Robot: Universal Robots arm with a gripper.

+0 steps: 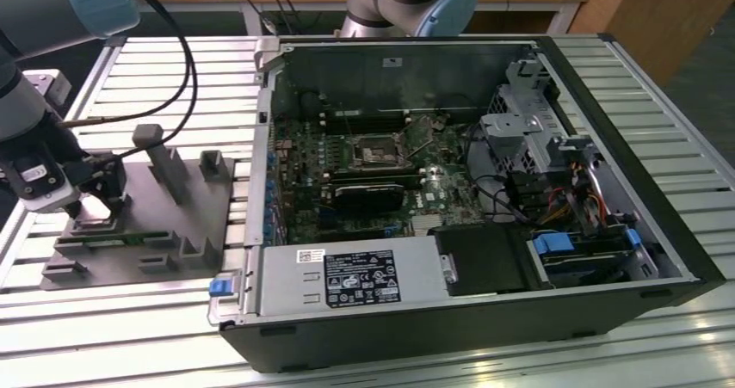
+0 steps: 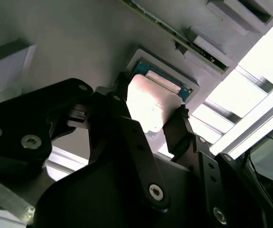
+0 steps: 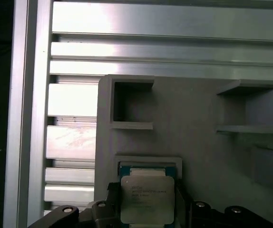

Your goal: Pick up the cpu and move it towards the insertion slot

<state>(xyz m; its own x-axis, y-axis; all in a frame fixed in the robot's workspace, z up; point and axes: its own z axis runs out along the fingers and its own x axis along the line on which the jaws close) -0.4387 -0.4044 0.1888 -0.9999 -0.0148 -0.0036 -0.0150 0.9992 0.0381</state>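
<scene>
The cpu is a flat square chip with a silvery-white lid over a blue-green edge; it sits at a shallow square recess near one corner of the grey fixture; the gripper stands over that corner, its dark fingers pressed against two opposite sides of the chip, pinching it. Upright posts rise from the fixture's middle, near the arm's cables. Well apart from the fixture, inside the open computer case, lies the insertion slot, metal-framed on green board; the case wall stands between, and a long black card lies just beside the slot.
</scene>
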